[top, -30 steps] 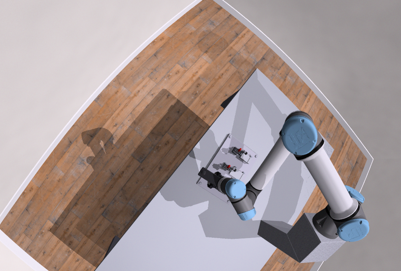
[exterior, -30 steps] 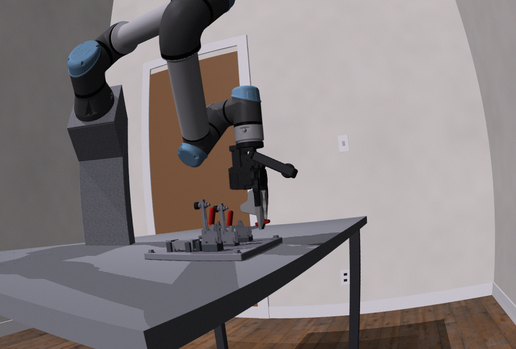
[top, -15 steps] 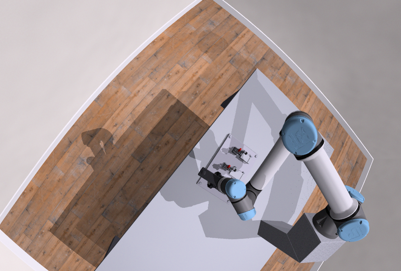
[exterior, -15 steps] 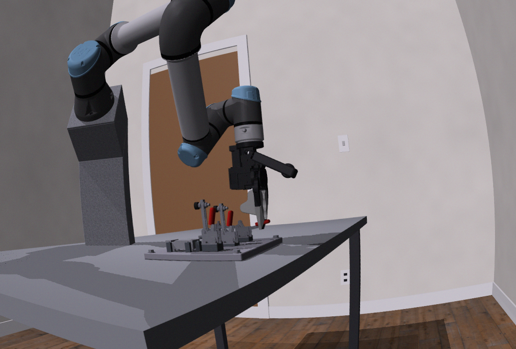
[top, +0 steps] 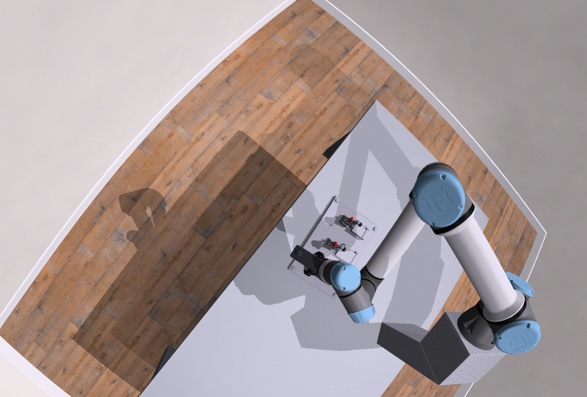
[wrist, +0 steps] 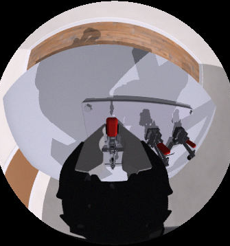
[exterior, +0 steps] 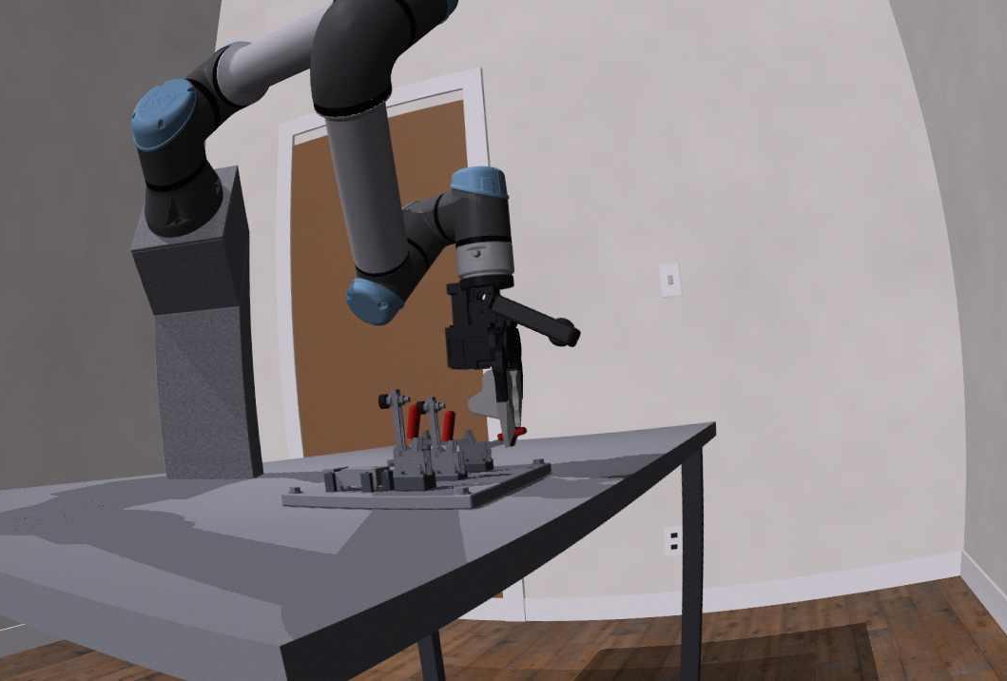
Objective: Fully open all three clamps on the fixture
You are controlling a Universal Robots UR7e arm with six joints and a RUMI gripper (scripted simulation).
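Note:
A grey fixture plate [exterior: 416, 492] lies on the table and carries three toggle clamps with red handles. In the wrist view my gripper [wrist: 111, 124] is shut on the red handle [wrist: 112, 126] of the near clamp. That handle lies low, near the plate's edge, and shows under my fingertips in the exterior view [exterior: 511, 434]. The other two clamps [exterior: 428, 425] stand with their red handles raised; they show at the right of the wrist view [wrist: 170, 142]. From above, my wrist hides the near clamp, and the two others [top: 345, 234] are visible on the plate.
The fixture sits near the table's far edge [exterior: 632, 449]. The arm's grey pedestal [exterior: 200, 337] stands behind the table at the left. A black bar [exterior: 536, 321] sticks out from the gripper body.

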